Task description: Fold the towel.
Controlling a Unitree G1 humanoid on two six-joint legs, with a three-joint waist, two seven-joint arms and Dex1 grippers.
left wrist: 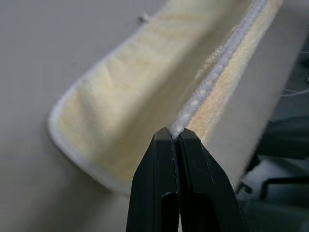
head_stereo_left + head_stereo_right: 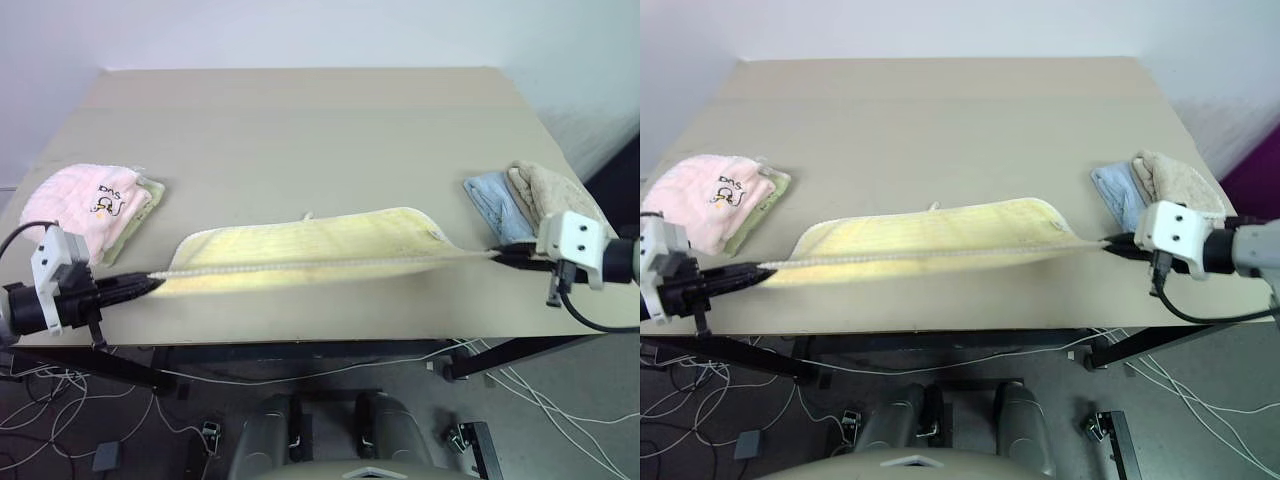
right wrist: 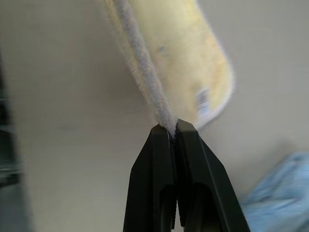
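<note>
While we hold towel (image 2: 310, 245) stretched between both grippers near front edge of table (image 2: 300, 110), half draped on tabletop, keep hem taut, lower evenly so edges match. Left gripper (image 1: 175, 137) clamped on hem at one end, right gripper (image 3: 172, 127) clamped at other. We count: one yellow towel, one pink towel (image 2: 85, 205), one green towel, one blue towel (image 2: 495, 200), one beige towel (image 2: 545, 190).

- Head stereo pair: looks forward and down from above the near edge of the table (image 2: 300, 110); both eyes share the whole tabletop, slightly offset sideways.
- Left wrist camera: sits close behind the left gripper (image 1: 175, 137), looking along the towel (image 1: 145, 87) hem.
- Right wrist camera: equally close behind the right gripper (image 3: 173, 129), facing the towel's opposite end.
</note>
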